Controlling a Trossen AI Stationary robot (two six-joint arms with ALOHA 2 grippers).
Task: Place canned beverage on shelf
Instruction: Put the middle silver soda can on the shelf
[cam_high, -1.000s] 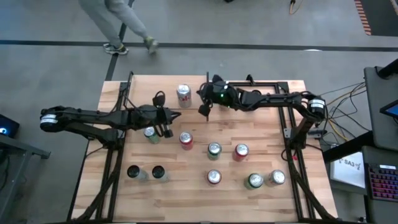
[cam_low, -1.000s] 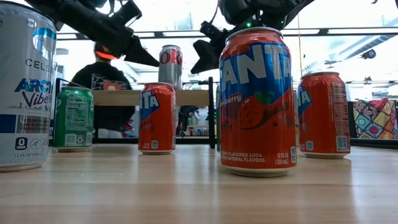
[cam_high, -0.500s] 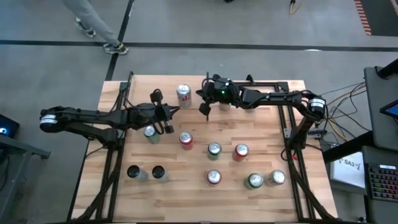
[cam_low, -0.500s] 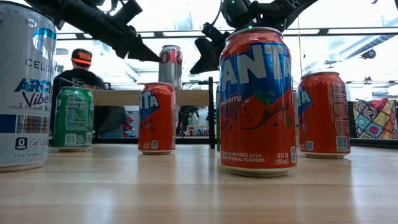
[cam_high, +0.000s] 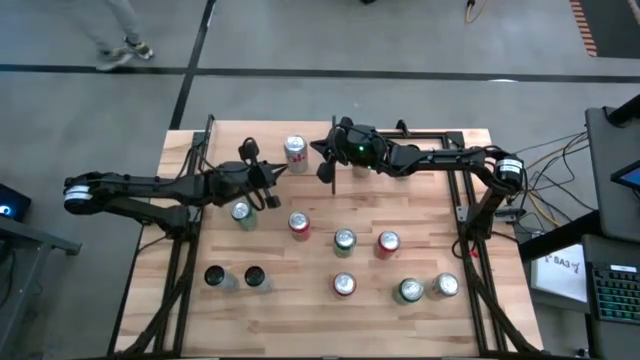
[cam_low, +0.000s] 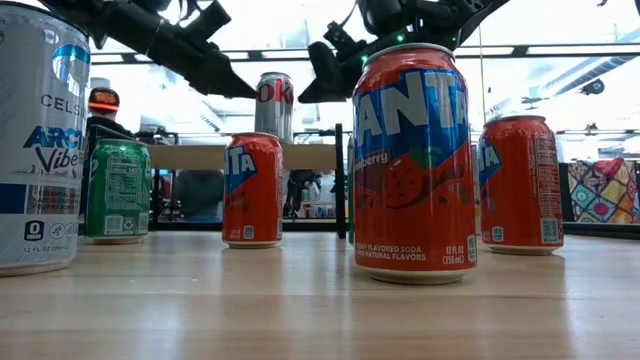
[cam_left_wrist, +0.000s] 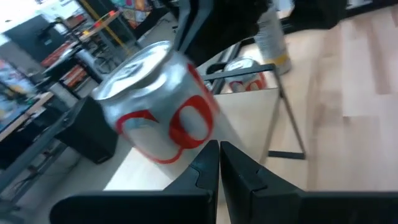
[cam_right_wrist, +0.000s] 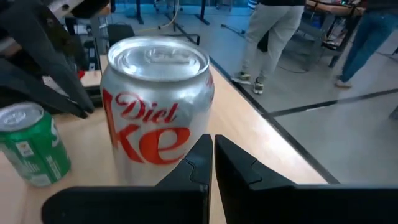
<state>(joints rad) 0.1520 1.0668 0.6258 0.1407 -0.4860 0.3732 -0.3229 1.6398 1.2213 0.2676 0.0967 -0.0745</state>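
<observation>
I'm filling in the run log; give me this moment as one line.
left gripper: shut, beside Diet Coke can | right gripper: shut, other side of can | can: upright on shelf, not held

A person's grey-trousered legs (cam_high: 118, 30) cross the grey floor beyond the plank-striped wooden table (cam_high: 420, 330). Cables (cam_high: 560, 160) trail beside a dark keyboard (cam_high: 612, 292) at the right edge.

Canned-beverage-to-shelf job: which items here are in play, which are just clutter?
In play:
- Diet Coke can, standing on the shelf
- left gripper, shut, beside the can
- right gripper, shut, on the can's other side

Lying about:
- strawberry Fanta cans
- green can
- Celsius can
- person behind the table
</observation>
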